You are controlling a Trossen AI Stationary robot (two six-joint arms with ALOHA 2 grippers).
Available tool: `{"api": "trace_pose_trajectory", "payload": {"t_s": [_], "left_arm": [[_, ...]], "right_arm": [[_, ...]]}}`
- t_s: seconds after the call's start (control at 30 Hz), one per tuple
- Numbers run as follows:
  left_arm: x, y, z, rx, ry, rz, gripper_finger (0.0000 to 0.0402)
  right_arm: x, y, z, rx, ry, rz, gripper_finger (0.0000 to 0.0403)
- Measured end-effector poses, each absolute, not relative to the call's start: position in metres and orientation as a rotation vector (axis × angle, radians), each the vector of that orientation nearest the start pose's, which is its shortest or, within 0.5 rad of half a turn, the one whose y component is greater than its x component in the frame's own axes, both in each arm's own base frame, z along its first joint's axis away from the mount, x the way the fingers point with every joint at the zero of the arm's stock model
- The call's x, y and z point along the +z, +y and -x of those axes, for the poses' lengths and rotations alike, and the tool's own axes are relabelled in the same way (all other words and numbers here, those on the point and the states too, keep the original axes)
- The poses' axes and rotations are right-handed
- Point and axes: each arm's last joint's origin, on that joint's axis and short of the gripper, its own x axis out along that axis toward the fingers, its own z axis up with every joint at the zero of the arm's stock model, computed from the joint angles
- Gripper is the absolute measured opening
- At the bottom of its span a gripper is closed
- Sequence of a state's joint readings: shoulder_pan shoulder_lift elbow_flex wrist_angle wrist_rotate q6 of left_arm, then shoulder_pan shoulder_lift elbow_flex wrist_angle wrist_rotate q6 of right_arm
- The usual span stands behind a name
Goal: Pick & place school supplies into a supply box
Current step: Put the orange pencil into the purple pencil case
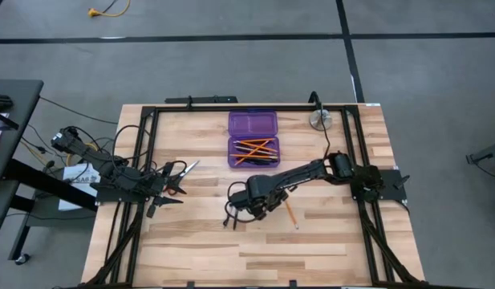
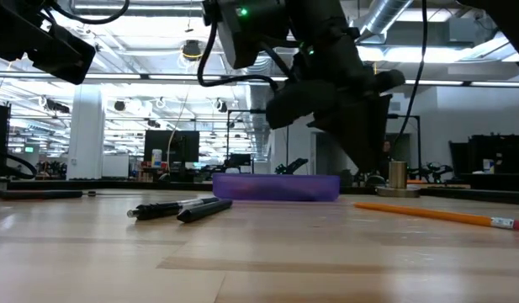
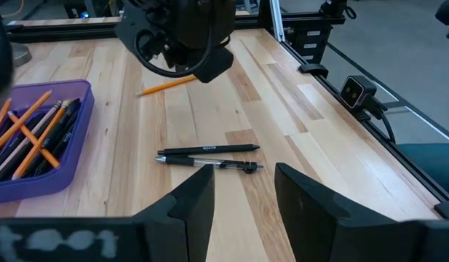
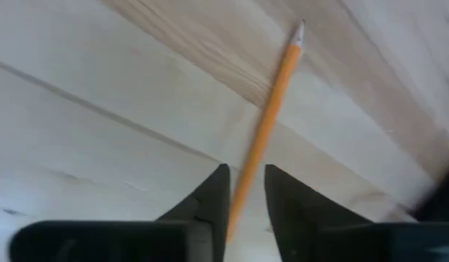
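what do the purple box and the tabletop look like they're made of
The purple box looks like translucent plastic: glossy, and the orange pencils show through its open top in the left wrist view. The tabletop looks like pale wood planks with a smooth, lightly sealed finish, showing visible grain and seams.

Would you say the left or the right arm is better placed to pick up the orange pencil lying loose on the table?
Right, probably. The right gripper hangs over the loose orange pencil, open fingers either side of it. The left gripper waits near the table's left edge, facing the two black pens.
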State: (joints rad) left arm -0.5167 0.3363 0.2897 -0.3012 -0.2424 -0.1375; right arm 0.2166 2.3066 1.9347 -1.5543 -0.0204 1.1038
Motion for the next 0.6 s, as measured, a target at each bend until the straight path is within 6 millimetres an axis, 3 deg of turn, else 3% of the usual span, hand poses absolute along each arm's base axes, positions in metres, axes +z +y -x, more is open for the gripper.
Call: {"api": "trace_pose_trajectory", "payload": {"t_s": [0.23,0.6], "left_arm": [[0.206,-0.048,-0.098,-0.248,0.342,0.006,0.0132],[0.206,-0.047,-0.098,-0.248,0.345,0.006,0.0132]], "right_arm": [[0.167,0.093,-0.396,-0.883,1.803,-0.484,0.0138],[0.141,0.114,-0.378,-0.917,1.859,-0.456,0.0122]]}}
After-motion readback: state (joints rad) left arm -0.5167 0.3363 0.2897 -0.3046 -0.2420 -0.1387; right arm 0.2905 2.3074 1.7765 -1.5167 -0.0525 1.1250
